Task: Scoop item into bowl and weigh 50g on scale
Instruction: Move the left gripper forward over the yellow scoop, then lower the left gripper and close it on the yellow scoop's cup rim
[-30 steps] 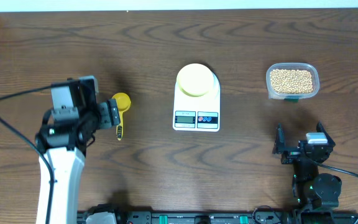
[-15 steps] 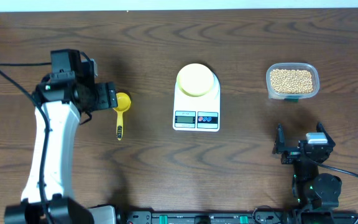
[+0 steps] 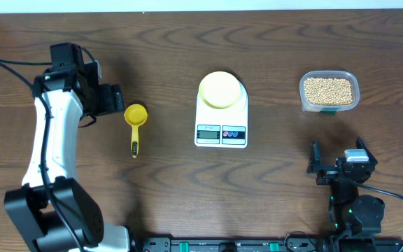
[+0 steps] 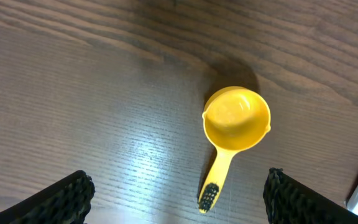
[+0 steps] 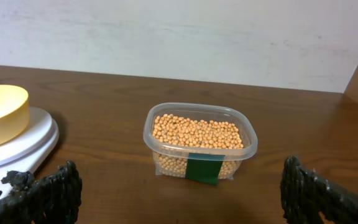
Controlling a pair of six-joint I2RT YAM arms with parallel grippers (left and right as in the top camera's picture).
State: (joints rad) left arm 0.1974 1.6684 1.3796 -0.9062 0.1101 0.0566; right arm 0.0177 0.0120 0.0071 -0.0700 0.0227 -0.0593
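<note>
The left claw (image 4: pixel 179 196) is held spread above the scoop (image 4: pixel 236 118), the right claw (image 5: pixel 179 199) is parked spread near the tub (image 5: pixel 166 160) of beans (image 5: pixel 197 132), the bowl (image 3: pixel 220 89) is seated on the scale (image 3: pixel 221 133), and the scoop's thin, flat handle (image 4: pixel 216 176) may be pushed aside if approached off-centre.

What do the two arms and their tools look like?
The left arm is white with black joints and a black cable. The right arm is mostly black, with a small white part. The left tool and right tool have black, rough-textured fingers.
</note>
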